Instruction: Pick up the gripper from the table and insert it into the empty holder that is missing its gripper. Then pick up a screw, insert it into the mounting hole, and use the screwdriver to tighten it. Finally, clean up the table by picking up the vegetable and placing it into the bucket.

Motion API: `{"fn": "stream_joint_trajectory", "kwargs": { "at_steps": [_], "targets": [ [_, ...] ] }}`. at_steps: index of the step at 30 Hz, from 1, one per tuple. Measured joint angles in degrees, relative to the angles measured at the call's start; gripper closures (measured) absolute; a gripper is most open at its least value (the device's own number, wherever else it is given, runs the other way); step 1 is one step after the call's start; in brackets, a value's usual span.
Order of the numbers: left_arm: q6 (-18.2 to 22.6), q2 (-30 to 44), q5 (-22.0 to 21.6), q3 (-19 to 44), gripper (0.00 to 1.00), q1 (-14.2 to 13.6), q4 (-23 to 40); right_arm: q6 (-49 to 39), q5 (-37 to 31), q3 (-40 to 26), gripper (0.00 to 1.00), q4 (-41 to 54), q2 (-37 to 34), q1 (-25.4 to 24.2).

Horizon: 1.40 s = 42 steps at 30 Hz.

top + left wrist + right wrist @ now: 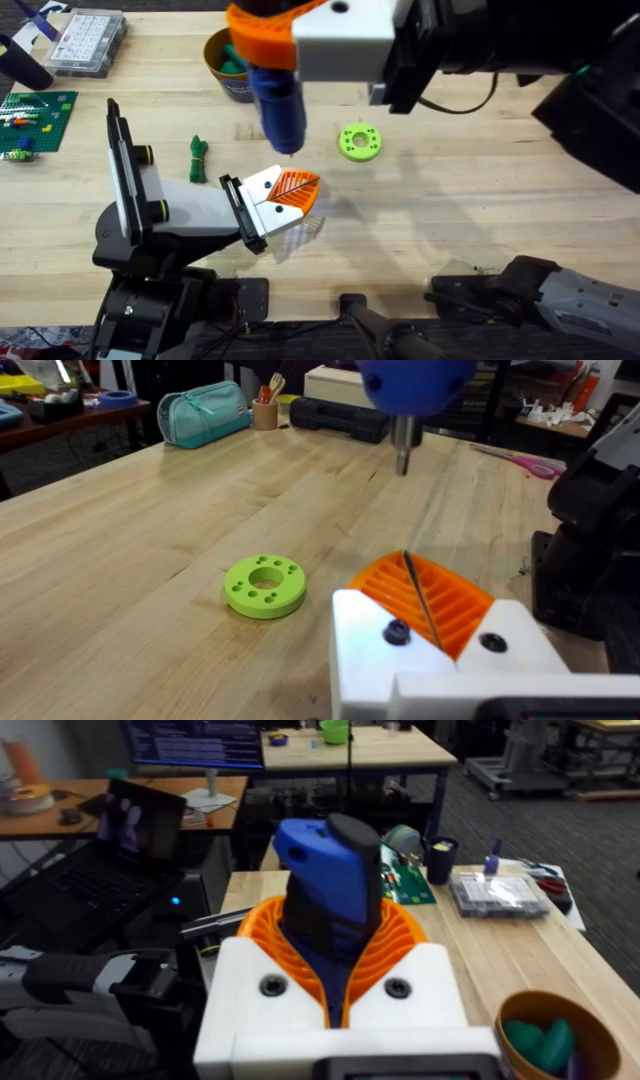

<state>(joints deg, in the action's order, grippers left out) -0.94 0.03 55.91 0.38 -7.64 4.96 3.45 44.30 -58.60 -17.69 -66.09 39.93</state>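
The right pincer (262,45) hangs high over the far middle of the surface (480,180), large and close under the overhead camera, its white body and orange ribbed pads (395,935) clamped on the screwdriver (278,105). The blue tool points down, and its thin silver bit (421,598) hangs in the air, clear of the left pincer (290,192); in the left wrist view the bit is beyond and above that pincer's orange pad. The right wrist view shows the blue body gripped between the two orange pads, with dark screw heads in the white fingers on either side.

The left arm lies low across the near left of the surface, a pale grey and black body ending in the holder (242,212), a black bar that carries white fingers with an orange pad. The left pincer is shut.

The vegetable (198,158), dark green and knobbly, lies on the surface just left of the holder, between it and the arm's upright black links. The bucket (222,68) stands at the far side, partly hidden behind the right pincer, with green items inside it (540,1042). A lime-green disc with holes (359,142) lies right of the screwdriver, apart from it. At the far left are a clear compartment box (87,40) and a green baseplate with small bricks (36,118).
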Motion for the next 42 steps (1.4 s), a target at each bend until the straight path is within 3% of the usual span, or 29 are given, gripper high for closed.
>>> {"fn": "stream_joint_trajectory", "kwargs": {
  "at_steps": [6, 18, 31, 42],
  "targets": [
    [0.0, 0.0, 0.0, 0.0, 0.985, 0.0, 0.0, 0.2, 0.1, 0.4, 0.949, -0.1, -0.9, 0.3],
    [0.0, 0.0, 0.0, 0.0, 0.985, 0.0, 0.0, 3.5, 5.6, 0.3, 0.949, -9.8, -1.1, -0.2],
    [0.0, 0.0, 0.0, 0.0, 0.985, 0.0, 0.0, 7.9, 17.9, -11.7, 0.951, -14.9, -10.9, -1.3],
    [0.0, 0.0, 0.0, 0.0, 0.985, 0.0, 0.0, 12.2, 23.0, -13.3, 0.95, -19.3, -14.0, -1.2]
  ]
}}
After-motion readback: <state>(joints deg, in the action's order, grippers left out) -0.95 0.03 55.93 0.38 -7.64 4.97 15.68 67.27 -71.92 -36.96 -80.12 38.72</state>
